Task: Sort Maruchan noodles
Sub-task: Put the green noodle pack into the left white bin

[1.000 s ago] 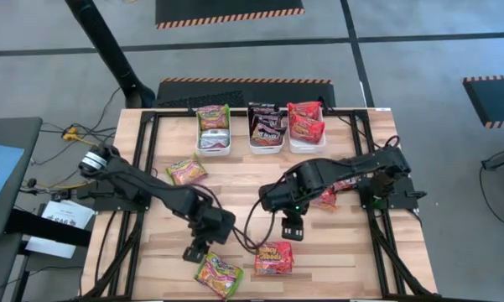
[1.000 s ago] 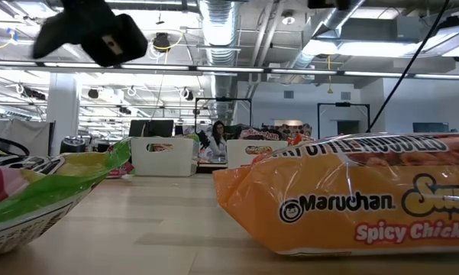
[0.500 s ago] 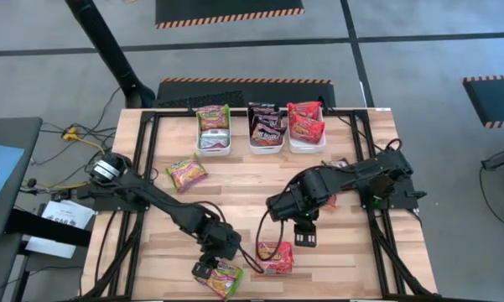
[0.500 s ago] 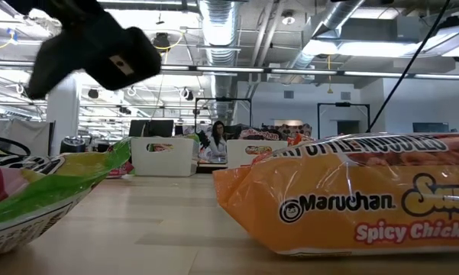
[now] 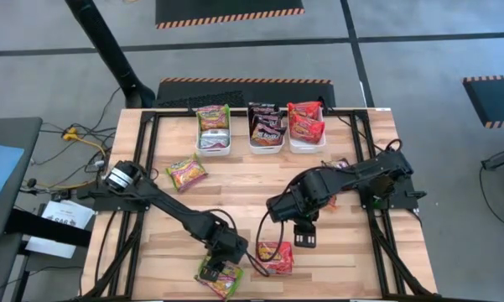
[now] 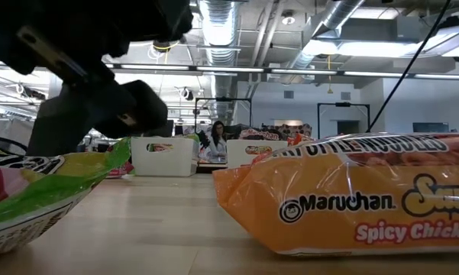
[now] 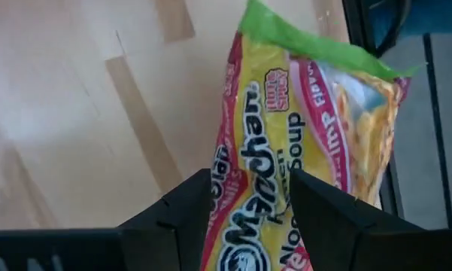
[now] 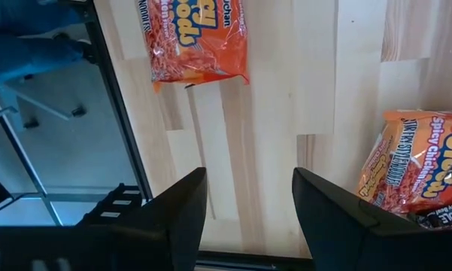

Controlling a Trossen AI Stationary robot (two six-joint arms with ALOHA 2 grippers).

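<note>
Green-edged packets: one (image 5: 220, 277) flat at the near edge; one (image 5: 186, 172) mid-left.
Orange packet (image 5: 275, 257): flat, just beside the first.
Binned packets: green (image 5: 212, 117), black (image 5: 266, 124), red (image 5: 305, 120).

Bright overhead light, blurred foreground.

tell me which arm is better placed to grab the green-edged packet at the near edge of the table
Left. The left claw is right over the green-edged packet, open, one finger at its edge, the other over the packet itself. The right claw is open above bare wood, beside the orange packet.
</note>
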